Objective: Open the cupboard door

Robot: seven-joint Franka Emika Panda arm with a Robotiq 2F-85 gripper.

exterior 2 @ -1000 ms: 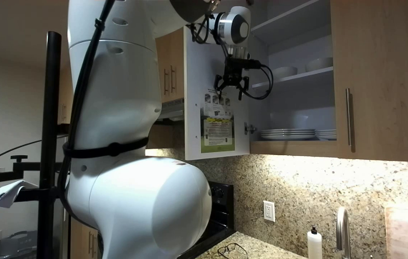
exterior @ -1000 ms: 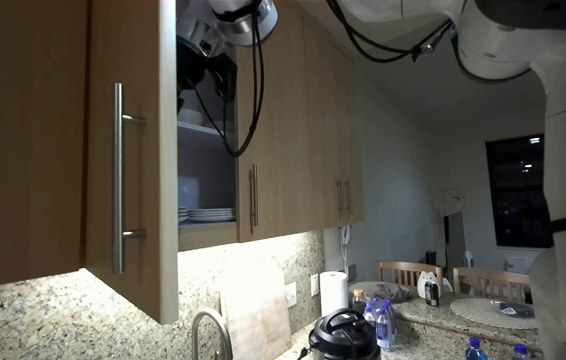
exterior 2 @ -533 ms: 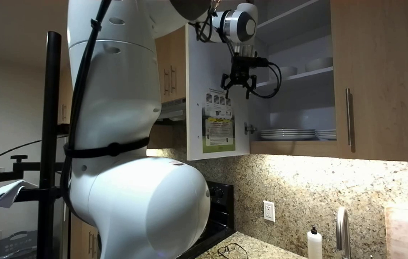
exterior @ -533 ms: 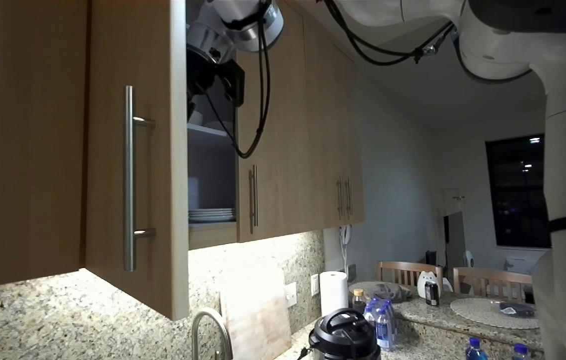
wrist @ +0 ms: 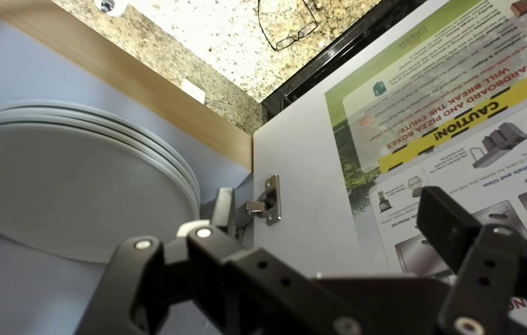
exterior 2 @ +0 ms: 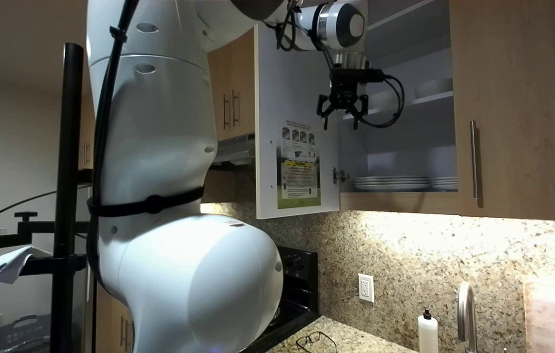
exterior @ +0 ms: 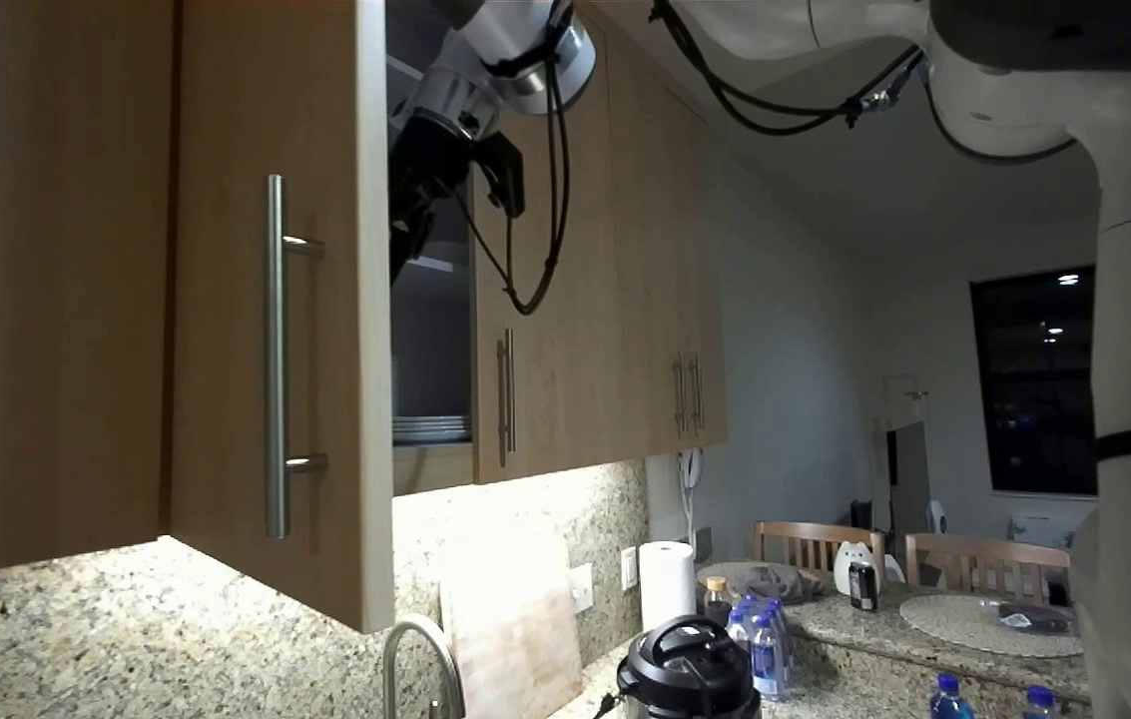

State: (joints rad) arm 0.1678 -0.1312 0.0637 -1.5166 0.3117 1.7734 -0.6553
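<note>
Exterior view: cupboard door (exterior: 226,330) stands swung open, bar handle (exterior: 276,355) on its outer face, free of fingers. Exterior view: gripper (exterior 2: 341,125) hangs by door's inner side, fingers apart, holding nothing; contact with door hard to tell. Wrist view: hinge (wrist: 272,200) on door's inner face, plate stack (wrist: 72,186) near door's hinged edge. Door swinging partly back toward closed as gripper moves away; to push it wider from inside: press near door's free edge, away from hinge, slowly, fingers clear of plate stack, then withdraw without dragging door shut

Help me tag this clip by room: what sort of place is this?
A kitchen, probably in a home: stacked plates, a curved metal faucet and what looks like a black stove, partly hidden, show it.
</note>
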